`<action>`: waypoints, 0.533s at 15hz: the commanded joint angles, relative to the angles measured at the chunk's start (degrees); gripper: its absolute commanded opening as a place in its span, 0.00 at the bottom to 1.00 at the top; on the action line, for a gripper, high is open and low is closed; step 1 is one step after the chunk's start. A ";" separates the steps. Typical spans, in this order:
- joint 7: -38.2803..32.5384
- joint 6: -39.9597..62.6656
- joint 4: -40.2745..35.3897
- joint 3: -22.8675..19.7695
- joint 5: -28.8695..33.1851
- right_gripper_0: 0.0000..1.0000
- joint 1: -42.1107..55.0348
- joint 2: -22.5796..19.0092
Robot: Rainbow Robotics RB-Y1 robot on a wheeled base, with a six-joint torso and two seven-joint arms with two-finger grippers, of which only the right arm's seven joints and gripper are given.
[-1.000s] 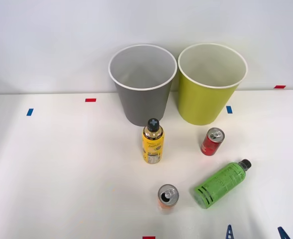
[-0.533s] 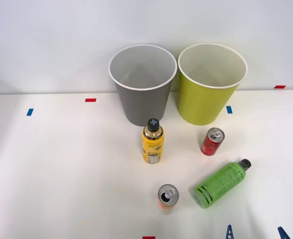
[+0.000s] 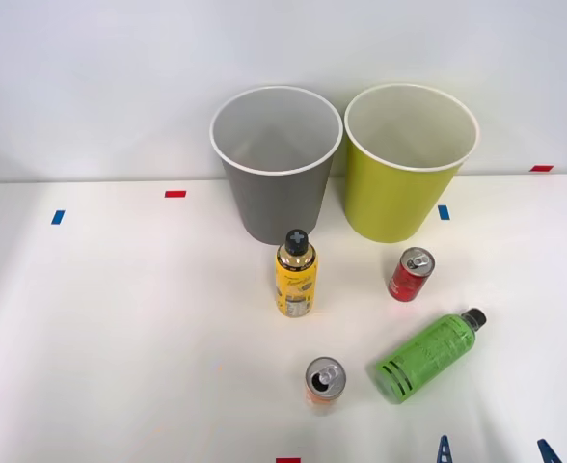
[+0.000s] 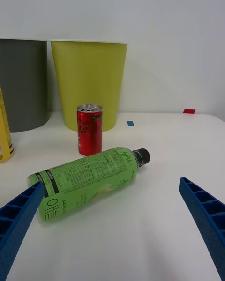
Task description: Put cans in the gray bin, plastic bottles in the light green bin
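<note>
The gray bin [image 3: 276, 164] and the light green bin [image 3: 404, 159] stand side by side at the back of the table. A red can [image 3: 411, 275] stands in front of the light green bin. An orange can [image 3: 324, 383] stands nearer the front edge. The green plastic bottle [image 3: 426, 355] lies on its side to the right of the orange can, black cap toward the back right. My right gripper [image 3: 496, 451] is open at the front edge, just short of the bottle. The wrist view has the bottle [image 4: 89, 178] lying ahead of the open gripper [image 4: 111, 184], with the red can [image 4: 89, 129] and the light green bin [image 4: 88, 82] behind.
A yellow bottle [image 3: 296, 275] with a black cap stands upright in front of the gray bin. Small red and blue tape marks [image 3: 175, 194] dot the white table. The table's left half is bare.
</note>
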 commanded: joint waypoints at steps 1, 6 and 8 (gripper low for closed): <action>0.00 0.00 0.00 0.00 0.00 1.00 0.00 0.00; -0.26 1.76 2.90 -1.85 -0.53 1.00 -1.49 0.26; -0.53 2.11 2.64 -2.64 -1.23 1.00 -2.11 0.18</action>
